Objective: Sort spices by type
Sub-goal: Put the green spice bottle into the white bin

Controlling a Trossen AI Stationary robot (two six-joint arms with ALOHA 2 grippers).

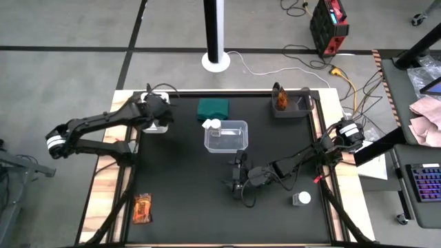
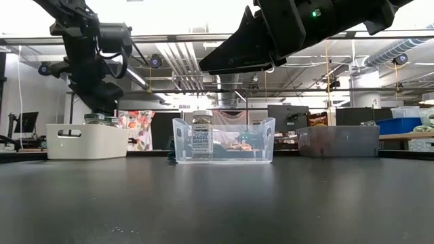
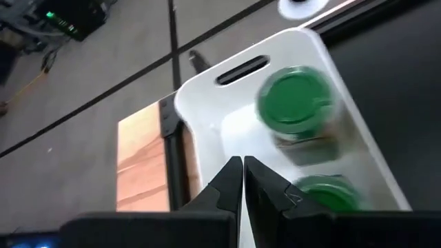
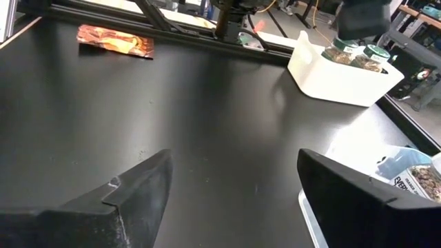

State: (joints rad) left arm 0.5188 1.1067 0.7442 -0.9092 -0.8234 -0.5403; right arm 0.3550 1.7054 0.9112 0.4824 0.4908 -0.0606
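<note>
We see two green-lidded jars (image 3: 296, 103) in the white bin (image 3: 207, 120), the nearer one cut off behind the left gripper (image 3: 242, 180), which hovers above, fingers closed and empty. One white-lidded jar (image 1: 211, 125) stands in the clear bin (image 1: 241, 127); another (image 1: 301, 198) and a packet (image 1: 143, 207) lie well apart from it. The right gripper (image 4: 234, 182) gapes wide, empty.

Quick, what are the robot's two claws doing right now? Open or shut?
Left gripper: shut, holding nothing, above the white plastic bin with two green-lidded round jars.
Right gripper: open, empty, over the black table.
</note>
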